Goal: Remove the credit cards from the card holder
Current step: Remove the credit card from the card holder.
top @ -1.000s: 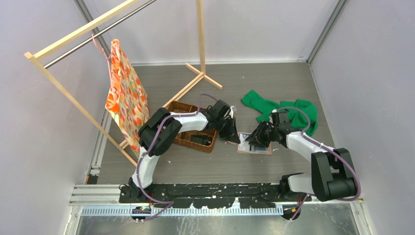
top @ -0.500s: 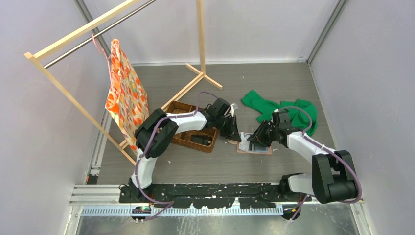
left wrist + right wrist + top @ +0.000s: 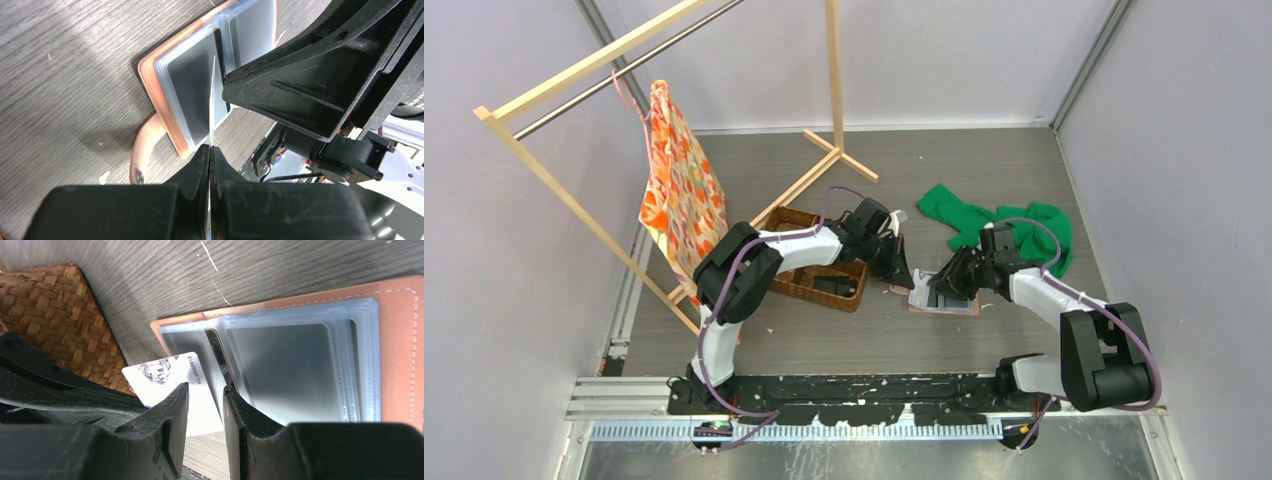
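Note:
The salmon-tan card holder (image 3: 954, 305) lies open on the table with its clear sleeves up (image 3: 300, 355) and its strap tab (image 3: 141, 150) curled beside it. My left gripper (image 3: 210, 149) is shut on a white credit card (image 3: 170, 374), which the left wrist view shows edge-on (image 3: 212, 105). The card is clear of the holder, over its left end. My right gripper (image 3: 206, 389) hovers over that same end with its jaws a little apart. One of its fingertips (image 3: 232, 395) rests on a sleeve. In the top view the two grippers, left (image 3: 905, 280) and right (image 3: 939, 287), nearly meet.
A brown woven basket (image 3: 824, 301) holding a dark object (image 3: 832, 285) sits just left of the holder. A green cloth (image 3: 1014, 228) lies behind the right arm. A wooden rack (image 3: 584, 66) with an orange patterned cloth (image 3: 682, 195) stands at the back left.
The white card is now fully out of the holder, held by the left gripper. The right jaws have parted slightly. The holder has stayed put.

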`<control>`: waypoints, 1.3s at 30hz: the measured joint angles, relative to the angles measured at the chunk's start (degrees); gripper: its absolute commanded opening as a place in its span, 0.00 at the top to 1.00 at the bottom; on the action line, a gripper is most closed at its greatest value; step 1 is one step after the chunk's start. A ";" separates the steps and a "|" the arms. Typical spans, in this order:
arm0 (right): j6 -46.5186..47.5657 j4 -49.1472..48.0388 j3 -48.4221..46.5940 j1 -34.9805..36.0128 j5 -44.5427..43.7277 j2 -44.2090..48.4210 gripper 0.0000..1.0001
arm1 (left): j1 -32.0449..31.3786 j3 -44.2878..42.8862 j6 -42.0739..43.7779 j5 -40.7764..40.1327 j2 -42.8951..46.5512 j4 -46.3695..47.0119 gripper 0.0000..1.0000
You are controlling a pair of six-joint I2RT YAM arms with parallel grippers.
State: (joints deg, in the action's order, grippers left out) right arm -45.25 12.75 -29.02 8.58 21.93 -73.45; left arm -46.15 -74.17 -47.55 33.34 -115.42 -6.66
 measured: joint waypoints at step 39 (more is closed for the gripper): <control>-3.41 -6.78 2.21 -0.07 2.84 -2.45 0.69 | 0.04 -0.02 -1.31 2.82 -0.68 2.16 0.74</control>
State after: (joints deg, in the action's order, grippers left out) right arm -48.66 5.98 -26.81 8.51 24.77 -75.90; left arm -46.11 -74.19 -48.86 36.16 -116.09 -4.49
